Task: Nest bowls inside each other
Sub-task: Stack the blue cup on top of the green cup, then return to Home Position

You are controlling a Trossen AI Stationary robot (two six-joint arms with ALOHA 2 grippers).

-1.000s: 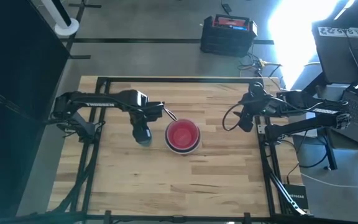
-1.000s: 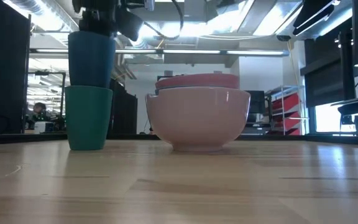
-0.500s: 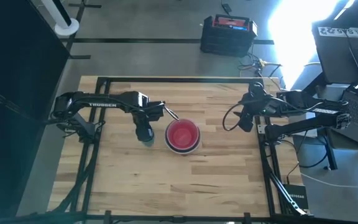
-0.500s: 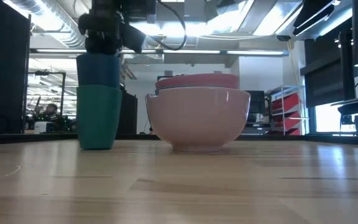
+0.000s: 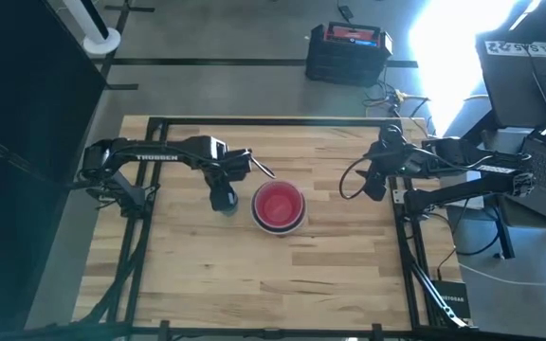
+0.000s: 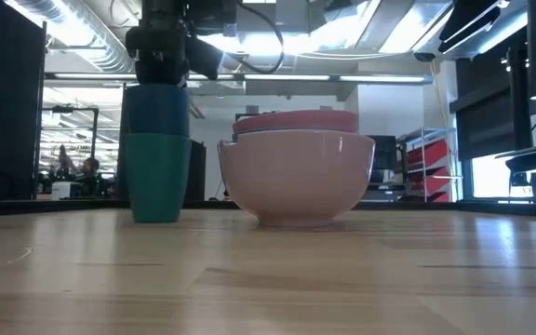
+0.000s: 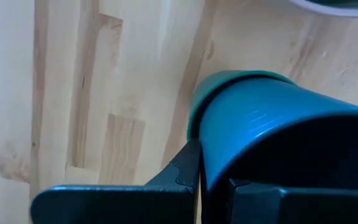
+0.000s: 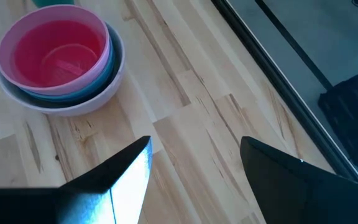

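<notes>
A nested stack of bowls point(image 5: 279, 207) sits mid-table on its pale pink outer bowl point(image 6: 296, 181). A pink bowl point(image 8: 55, 53) with a red inside lies on top, over a grey-blue one. Left of the stack, a blue cup point(image 6: 156, 110) stands inside a teal cup point(image 6: 156, 177), whose base is at the tabletop. My left gripper point(image 5: 222, 199) points down, shut on the blue cup. My right gripper point(image 8: 194, 168) hangs open near the table's right edge point(image 5: 373, 185), touching nothing. My left gripper pinches the blue cup's wall at the rim point(image 7: 205, 163), one finger point(image 7: 291, 202) inside the cup and one point(image 7: 123, 199) outside. The fingers come from above, pointing down. The cup is upright, its lower part sunk in the teal cup point(image 7: 229, 76).
A black rail frame point(image 5: 254, 121) borders the wooden table. The near half of the tabletop point(image 5: 263, 284) is bare wood. A black case point(image 5: 349, 52) lies on the floor beyond the far edge, and laptops point(image 5: 538, 85) stand beyond the right edge.
My left gripper has gone down and toward the bowls, staying shut on the blue cup. The blue cup has sunk deeper into the teal cup. The teal cup has moved with it toward the pale pink bowl, still upright.
</notes>
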